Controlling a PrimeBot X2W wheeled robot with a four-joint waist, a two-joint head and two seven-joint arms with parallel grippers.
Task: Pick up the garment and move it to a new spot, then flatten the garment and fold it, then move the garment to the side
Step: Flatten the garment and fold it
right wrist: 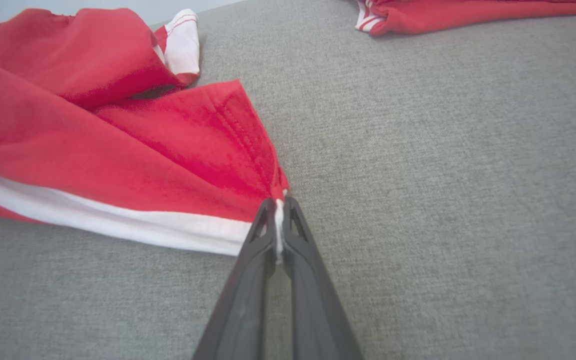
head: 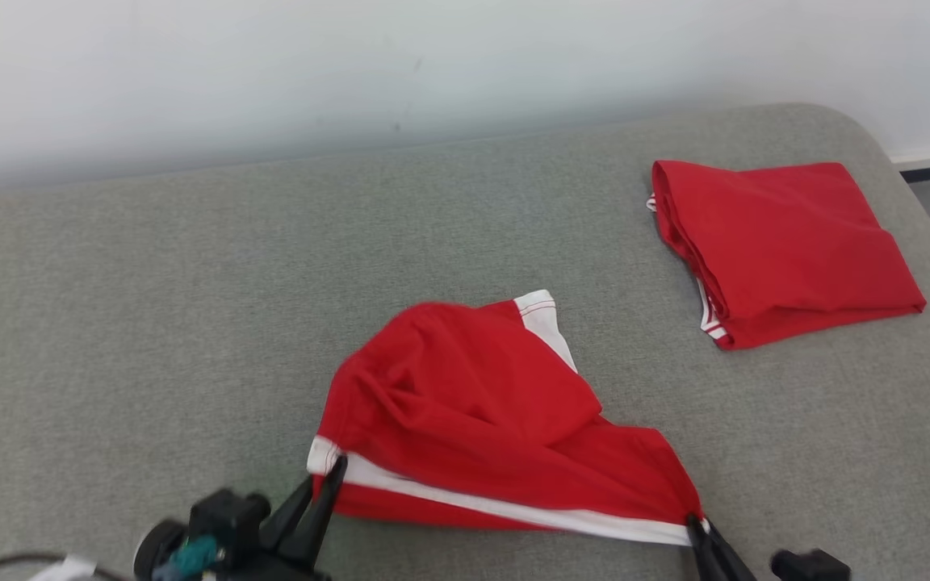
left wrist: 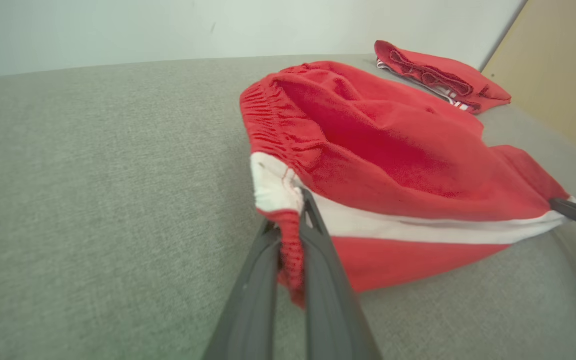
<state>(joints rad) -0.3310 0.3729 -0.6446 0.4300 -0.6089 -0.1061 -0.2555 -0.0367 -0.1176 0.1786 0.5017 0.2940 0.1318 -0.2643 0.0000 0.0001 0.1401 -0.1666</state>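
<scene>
We have the red shorts (head: 481, 403) bunched at 6 o'clock on the grey upholstered surface (head: 150, 323). Our left gripper (head: 329, 474) is clamped on the waistband corner, our right gripper (head: 697, 526) pinched shut on the hem corner, so we judge the white side stripe (head: 513, 508) stretches taut for lifting. A folded red garment (head: 780, 250) lies at 2 o'clock

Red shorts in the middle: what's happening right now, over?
Left gripper shut on the shorts' waistband corner, right gripper shut on the opposite corner. Shorts crumpled, not yet flat. Folded red garment to the right, not in the way.
</scene>
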